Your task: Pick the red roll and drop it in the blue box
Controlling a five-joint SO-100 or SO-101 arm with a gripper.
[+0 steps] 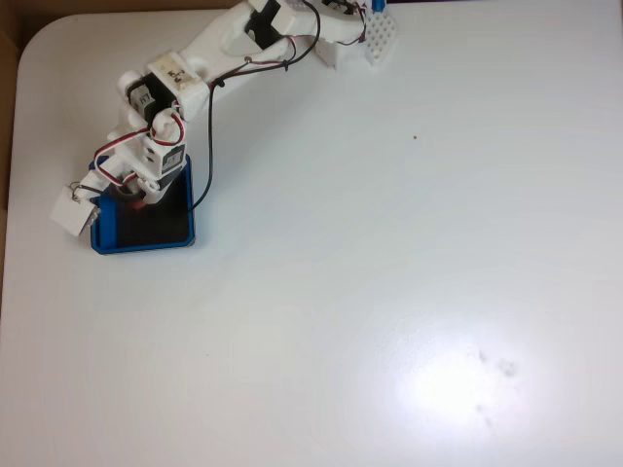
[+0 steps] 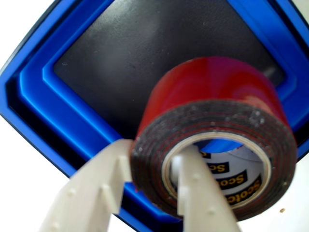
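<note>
The red roll (image 2: 217,92) fills the wrist view, its grey rough face and pale-lined hole turned toward the camera. My gripper (image 2: 152,154) is shut on the roll's wall, with one white finger (image 2: 96,188) outside and the other inside the hole. Behind the roll lies the blue box (image 2: 63,111), with its black floor right under it. In the fixed view my gripper (image 1: 136,197) hangs over the upper left part of the blue box (image 1: 146,245), and a bit of the red roll (image 1: 142,204) peeks out beneath it.
The blue box sits near the white table's left edge (image 1: 8,282) in the fixed view. The arm reaches down from its base at the top, beside a white perforated block (image 1: 382,39). A small white module (image 1: 73,209) juts out left of the gripper.
</note>
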